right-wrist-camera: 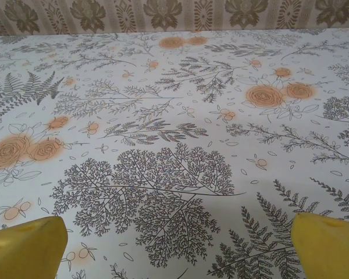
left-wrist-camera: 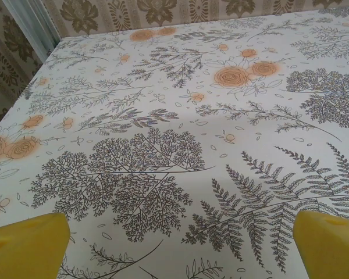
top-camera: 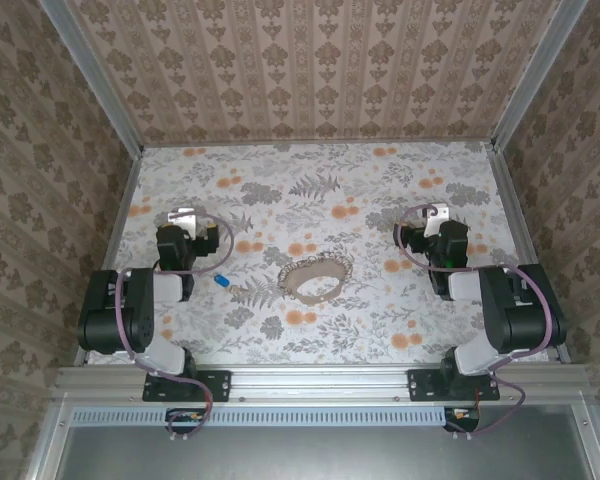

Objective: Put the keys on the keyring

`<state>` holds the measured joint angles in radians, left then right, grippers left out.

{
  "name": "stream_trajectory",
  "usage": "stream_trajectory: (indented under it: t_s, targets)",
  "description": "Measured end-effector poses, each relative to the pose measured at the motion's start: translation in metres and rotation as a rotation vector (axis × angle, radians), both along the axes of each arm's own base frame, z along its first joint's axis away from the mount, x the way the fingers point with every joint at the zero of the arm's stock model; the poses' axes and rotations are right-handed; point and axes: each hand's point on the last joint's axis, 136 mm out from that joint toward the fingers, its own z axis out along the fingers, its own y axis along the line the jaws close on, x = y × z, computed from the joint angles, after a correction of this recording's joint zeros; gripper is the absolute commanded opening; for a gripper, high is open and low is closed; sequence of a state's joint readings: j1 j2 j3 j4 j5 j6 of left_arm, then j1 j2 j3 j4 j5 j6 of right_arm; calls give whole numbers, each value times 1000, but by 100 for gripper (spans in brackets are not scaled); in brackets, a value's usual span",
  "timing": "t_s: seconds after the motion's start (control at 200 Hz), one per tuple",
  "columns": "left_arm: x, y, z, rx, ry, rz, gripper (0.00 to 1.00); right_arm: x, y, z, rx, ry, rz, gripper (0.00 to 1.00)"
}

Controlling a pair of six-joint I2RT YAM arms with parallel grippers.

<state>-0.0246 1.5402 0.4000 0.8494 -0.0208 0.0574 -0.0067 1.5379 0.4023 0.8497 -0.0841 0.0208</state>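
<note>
Floral table [top-camera: 400, 300]: blue key [top-camera: 222, 281] beside looped keyring [top-camera: 315, 278]; left fingers [left-wrist-camera: 24, 247] and right fingers [right-wrist-camera: 23, 249] wide apart, empty.

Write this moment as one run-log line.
left gripper open | right gripper open | key on table, ungripped | keyring right of key

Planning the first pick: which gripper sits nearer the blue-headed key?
The left gripper: the key lies just beside its arm, while the right gripper sits across the table, beyond the keyring.
</note>
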Motion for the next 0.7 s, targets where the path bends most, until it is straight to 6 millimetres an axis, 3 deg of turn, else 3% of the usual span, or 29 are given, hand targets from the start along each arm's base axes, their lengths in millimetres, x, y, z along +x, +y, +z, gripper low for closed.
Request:
stream_trajectory:
  t_s: [0.7]
  targets:
    - [0, 3, 0, -6, 0, 0, 100, 0, -2, 0, -1, 2, -10, 100]
